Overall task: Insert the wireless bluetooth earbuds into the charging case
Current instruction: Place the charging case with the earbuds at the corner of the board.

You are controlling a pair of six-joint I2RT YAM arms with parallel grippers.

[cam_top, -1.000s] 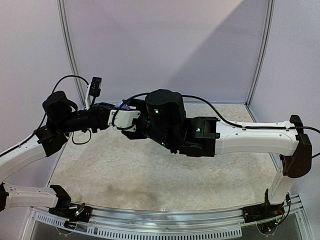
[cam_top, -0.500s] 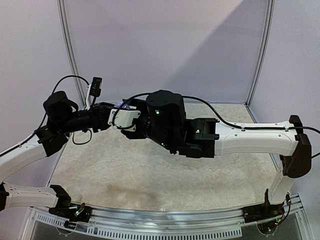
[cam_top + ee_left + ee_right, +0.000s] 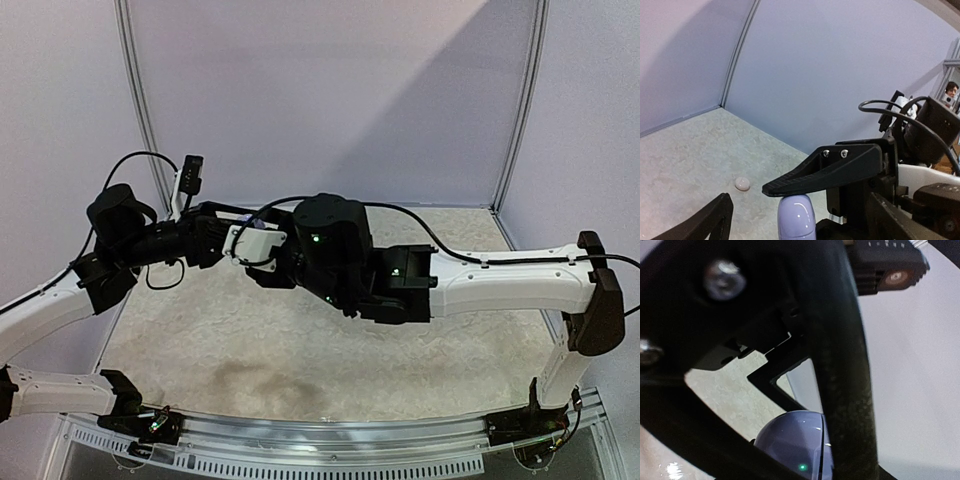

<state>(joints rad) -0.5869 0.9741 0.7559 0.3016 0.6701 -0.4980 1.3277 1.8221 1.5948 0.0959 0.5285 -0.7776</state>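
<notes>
Both arms meet in the air above the far-left corner of the pale mottled tabletop (image 3: pixel 300 340), the left gripper (image 3: pixel 218 228) tip to tip with the right gripper (image 3: pixel 236 243).

The small rounded pale-lavender plastic charging case (image 3: pixel 796 220) sits between them, off the table, with its domed top upward and closed.

Obstructions:
- In the left wrist view, a black wedge-shaped finger with two screws (image 3: pixel 825 170) lies across the case, its tip just above the dome.
- In the right wrist view, a thick black bar (image 3: pixel 840 390) covers the right side of the case (image 3: pixel 790 440).

The left gripper is spread wide and the right is pinching the case; dark parts overlap.

A tiny whitish rounded earbud (image 3: pixel 742 184) lies on the table, well apart from the case. A black cable (image 3: pixel 420 225) loops over the right arm.
</notes>
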